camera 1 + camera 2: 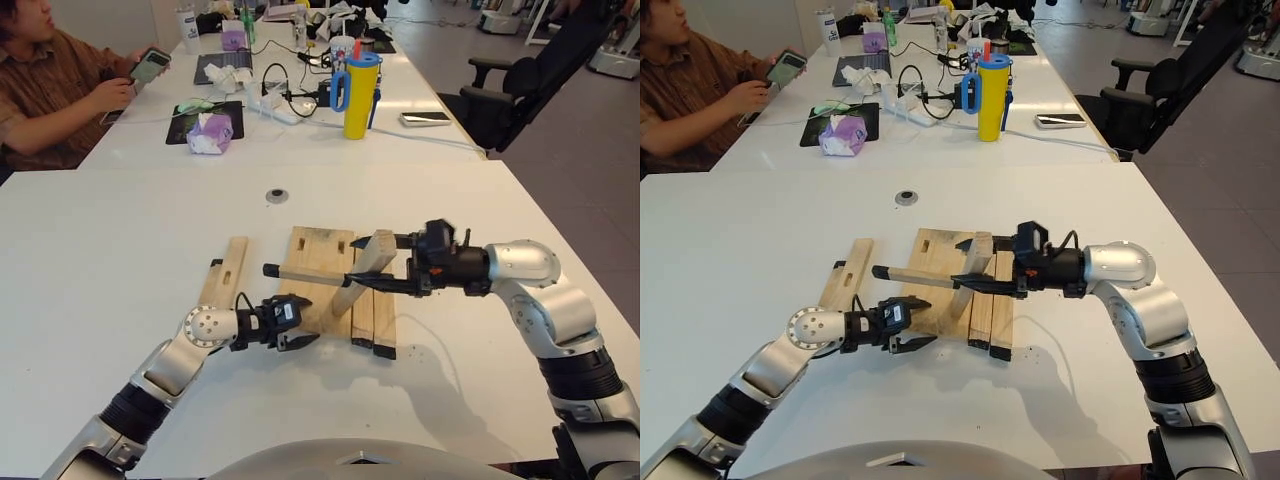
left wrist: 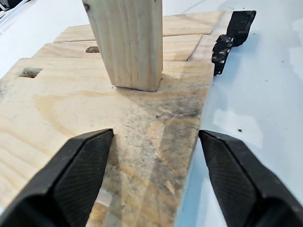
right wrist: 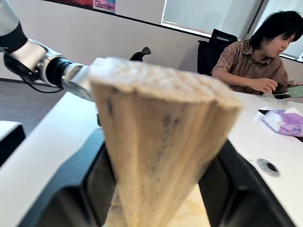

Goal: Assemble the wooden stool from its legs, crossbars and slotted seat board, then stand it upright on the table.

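Observation:
The slotted seat board (image 1: 312, 250) lies flat mid-table. My right gripper (image 1: 375, 265) is shut on a wooden leg (image 1: 348, 295) that tilts with its lower end on the board. A crossbar (image 1: 305, 274) sticks out from that leg toward my left. In the right wrist view the leg (image 3: 161, 156) fills the space between the fingers (image 3: 92, 189). My left gripper (image 1: 300, 338) is open at the board's near edge, its fingers (image 2: 80, 175) on either side of the board's corner (image 2: 142, 142). Two more legs (image 1: 373, 322) lie on the board's right, and another leg (image 1: 228, 268) lies to its left.
A round cable grommet (image 1: 277, 195) sits in the table behind the board. On the far table stand a yellow tumbler (image 1: 360, 95), a purple tissue pack (image 1: 212, 133) and cables. An office chair (image 1: 500, 100) stands at the back right. Open white tabletop (image 1: 90, 270) lies on both sides.

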You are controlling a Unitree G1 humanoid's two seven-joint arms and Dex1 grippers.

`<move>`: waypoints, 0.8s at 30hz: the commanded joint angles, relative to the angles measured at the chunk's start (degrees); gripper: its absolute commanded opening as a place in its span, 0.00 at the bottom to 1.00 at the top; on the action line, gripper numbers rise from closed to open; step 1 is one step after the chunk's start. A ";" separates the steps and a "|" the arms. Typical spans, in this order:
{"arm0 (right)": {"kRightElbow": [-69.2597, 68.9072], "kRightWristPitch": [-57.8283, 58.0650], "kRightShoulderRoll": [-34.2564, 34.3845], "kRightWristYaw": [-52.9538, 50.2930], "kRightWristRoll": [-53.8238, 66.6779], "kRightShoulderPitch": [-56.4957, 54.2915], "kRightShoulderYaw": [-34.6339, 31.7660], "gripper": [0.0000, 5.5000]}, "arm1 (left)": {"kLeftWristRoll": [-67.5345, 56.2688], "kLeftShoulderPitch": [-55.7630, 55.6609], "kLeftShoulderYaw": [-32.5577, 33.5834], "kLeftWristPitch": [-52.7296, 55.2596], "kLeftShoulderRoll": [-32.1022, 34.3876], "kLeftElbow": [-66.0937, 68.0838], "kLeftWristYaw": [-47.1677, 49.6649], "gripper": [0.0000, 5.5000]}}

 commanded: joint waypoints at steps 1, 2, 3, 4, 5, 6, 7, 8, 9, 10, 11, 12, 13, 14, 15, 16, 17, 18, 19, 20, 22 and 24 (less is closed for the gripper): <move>-1.88 6.97 -5.73 0.84 0.24 -2.07 -1.69 0.56 | 6.96 4.85 -2.54 10.23 1.47 9.60 3.85 0.61; -2.27 7.46 -7.21 1.43 -0.28 -2.29 -2.05 0.56 | 7.03 5.09 -2.39 10.69 1.42 10.00 4.47 0.61; -2.38 7.84 -8.32 1.87 -0.67 -2.50 -2.26 0.56 | 6.94 5.35 -2.19 11.17 1.38 10.20 5.04 0.61; -2.20 8.65 -10.67 2.88 -1.23 -1.89 -2.61 0.56 | 6.98 5.42 -2.07 11.63 1.42 10.52 5.49 0.61; -1.26 7.94 -13.33 3.77 -2.91 -0.60 -2.96 0.56 | 6.81 5.49 -1.73 12.35 1.43 10.87 6.01 0.61; 0.43 9.14 -15.30 3.99 -3.28 0.76 -3.72 0.56 | 6.61 5.67 -1.32 13.12 1.49 11.11 6.60 0.61; 2.49 9.21 -16.70 3.62 -4.30 2.39 -4.30 0.56 | 6.43 5.90 -0.91 13.84 1.54 11.39 7.27 0.61; 3.87 9.56 -16.21 1.41 -4.95 3.76 -5.17 0.56 | 6.23 6.24 -0.53 14.17 1.65 11.61 7.82 0.61; 3.81 10.34 -13.65 -2.23 -4.36 5.11 -6.60 0.56 | 5.90 6.72 -0.21 14.39 1.80 11.65 8.17 0.61; 2.93 10.08 -11.45 -5.59 -4.74 6.34 -7.35 0.56 | 5.62 7.09 0.02 14.40 1.99 11.58 8.34 0.61; -0.38 16.62 -8.41 -13.35 -5.95 8.06 -8.00 0.56 | 5.21 7.54 0.28 14.07 2.54 11.28 8.02 0.61; -3.53 23.15 -6.31 -17.89 -5.30 9.18 -7.43 0.56 | 4.67 8.06 0.73 13.74 3.24 10.84 7.58 0.61; -5.81 26.98 -4.75 -19.76 -3.34 9.87 -6.88 0.56 | 4.32 8.36 1.10 13.25 3.83 10.62 7.14 0.61; -7.51 30.12 -0.11 -23.68 0.77 10.33 -8.58 0.56 | 4.17 8.67 1.34 12.67 4.67 10.35 6.43 0.61; -8.33 34.54 5.78 -28.44 5.41 10.42 -11.59 0.56 | 3.95 8.87 1.54 11.98 5.43 10.02 5.51 0.61; -10.80 38.10 9.97 -31.90 8.48 11.40 -12.68 0.56 | 3.62 8.96 1.68 11.52 5.97 9.58 4.45 0.61; -13.16 41.76 13.41 -35.51 9.93 12.42 -13.06 0.56 | 3.54 8.98 1.63 11.01 6.47 9.10 3.53 0.61; -14.92 45.21 16.77 -38.83 11.92 13.28 -13.88 0.56 | 3.42 8.90 1.59 10.56 6.80 8.81 2.70 0.61; -16.72 47.57 19.00 -41.43 13.00 13.88 -14.11 0.56 | 3.15 8.81 1.69 10.44 7.03 8.43 2.06 0.61; -17.81 49.97 21.28 -44.05 14.12 14.12 -15.03 0.56 | 2.98 8.74 1.81 10.36 7.23 8.20 1.63 0.61; -19.39 54.28 24.63 -48.14 15.92 13.99 -16.71 0.56 | 3.02 8.48 1.93 10.23 7.58 8.08 1.14 0.61; -20.06 58.58 27.86 -52.49 15.98 13.70 -17.65 0.56 | 3.02 8.05 2.01 9.81 7.59 8.21 0.80 0.61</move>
